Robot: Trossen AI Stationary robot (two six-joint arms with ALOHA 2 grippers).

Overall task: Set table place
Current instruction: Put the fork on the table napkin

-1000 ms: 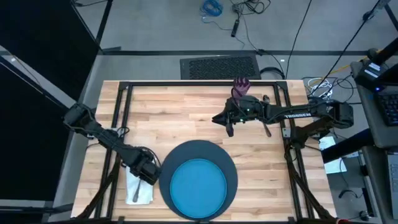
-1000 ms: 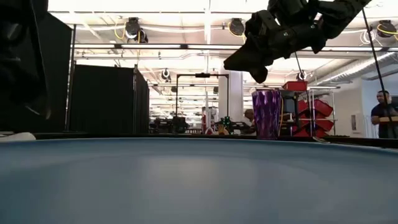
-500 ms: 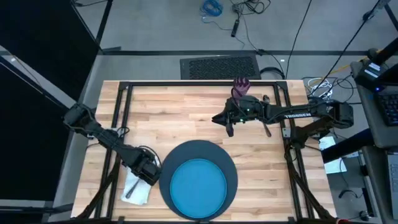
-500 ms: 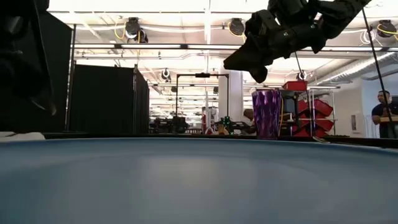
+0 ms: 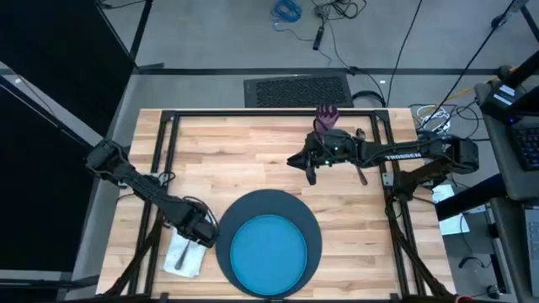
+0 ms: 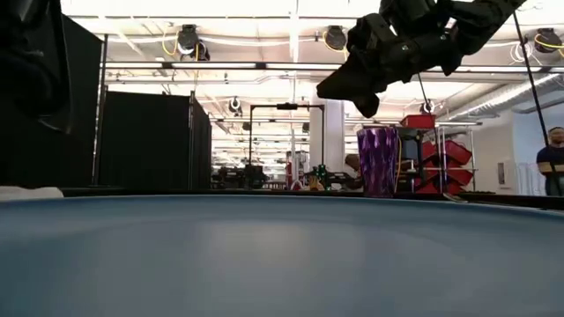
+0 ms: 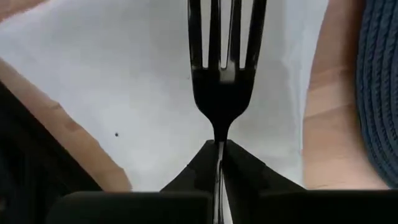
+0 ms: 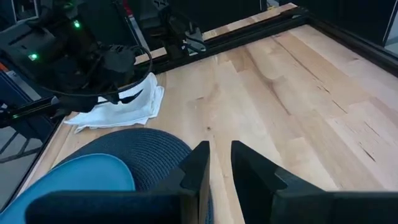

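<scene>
Gripping fork (image 7: pixel 221 74) above napkin (image 7: pixel 124 81)

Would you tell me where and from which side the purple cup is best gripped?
Grip the purple cup around the middle of its wall, coming in level from the side. It stands upright and tall near the far edge of the table, sides free; the right hand, nearest it, probably suits.

Purple cup (image 6: pixel 377 160) — behind charger (image 6: pixel 282 255)
</scene>
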